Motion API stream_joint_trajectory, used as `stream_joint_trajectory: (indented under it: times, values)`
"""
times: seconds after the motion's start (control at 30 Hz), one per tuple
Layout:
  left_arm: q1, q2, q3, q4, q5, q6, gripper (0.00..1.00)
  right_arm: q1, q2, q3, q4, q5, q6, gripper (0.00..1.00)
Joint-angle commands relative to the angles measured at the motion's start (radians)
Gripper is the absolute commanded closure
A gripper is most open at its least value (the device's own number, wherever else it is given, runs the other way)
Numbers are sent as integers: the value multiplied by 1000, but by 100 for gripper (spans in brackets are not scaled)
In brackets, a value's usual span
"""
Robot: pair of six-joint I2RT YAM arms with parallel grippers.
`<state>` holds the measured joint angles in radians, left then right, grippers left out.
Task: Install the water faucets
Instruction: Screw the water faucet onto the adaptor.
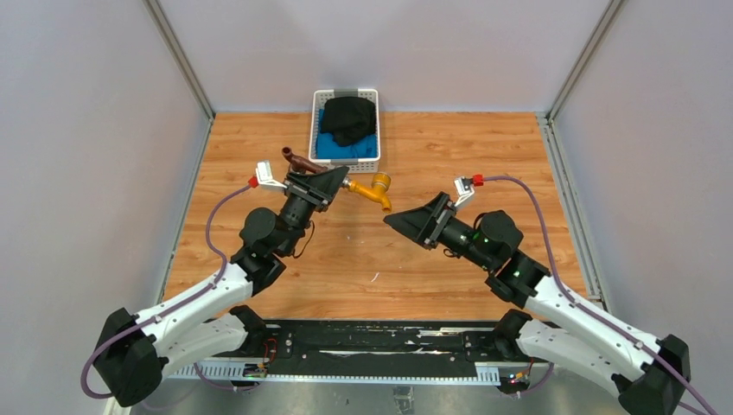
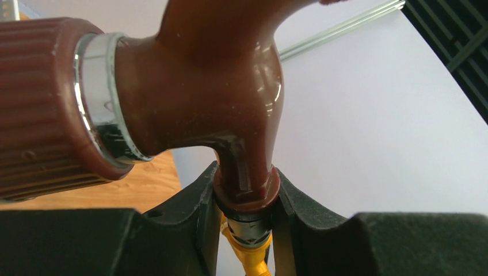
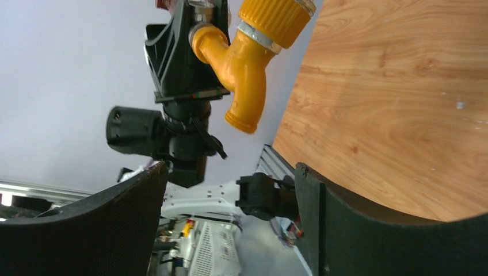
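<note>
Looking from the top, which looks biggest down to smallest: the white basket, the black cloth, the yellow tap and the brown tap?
1. White basket.
2. Black cloth inside it.
3. Yellow tap and brown tap: they look about alike, and the left pincer hides part of each, so I won't rank them.

— We are in a robotics lab here, not a home, are we?

— We are. We see the left arm (image 1: 194, 307) and the right arm (image 1: 570, 316) mounted on a black base plate (image 1: 372, 350) at the near edge of a wood-grain desk (image 1: 484, 156).

— And around the desk we have plain white panels (image 1: 86, 130) set in aluminium posts (image 1: 181, 59), like a test cell.

— Yes. We also see purple cables (image 1: 519, 181) running to the wrists, and the left hand (image 1: 339, 180) and the right hand (image 1: 391, 221) are black two-finger tools, each with its own camera view.
</note>
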<state>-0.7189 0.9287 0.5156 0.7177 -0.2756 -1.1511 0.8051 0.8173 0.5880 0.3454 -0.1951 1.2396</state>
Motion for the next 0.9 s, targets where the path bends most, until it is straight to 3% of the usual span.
stream_joint_trajectory:
  times: [0.0,0.13,0.23,0.33,0.53,0.63,0.87]
  values:
    - [35,-38,70,-111,83,-86,100,-6,-120,42,-261,26,-324,21]
    - [67,-32,112,-246,180,-186,100,-2,-210,71,-316,50,-703,27]
    - [81,-11,155,-368,250,-258,100,15,-252,51,-256,13,-1005,31]
    - [92,10,197,-481,320,-303,100,64,-290,4,-143,20,-1248,27]
    - [106,8,239,-596,367,-335,100,292,-259,-51,-35,232,-1798,22]
    - [108,-4,249,-628,365,-325,100,357,-204,-66,31,291,-1955,20]
    - [110,-15,255,-642,387,-315,100,387,-105,-67,124,302,-2078,19]
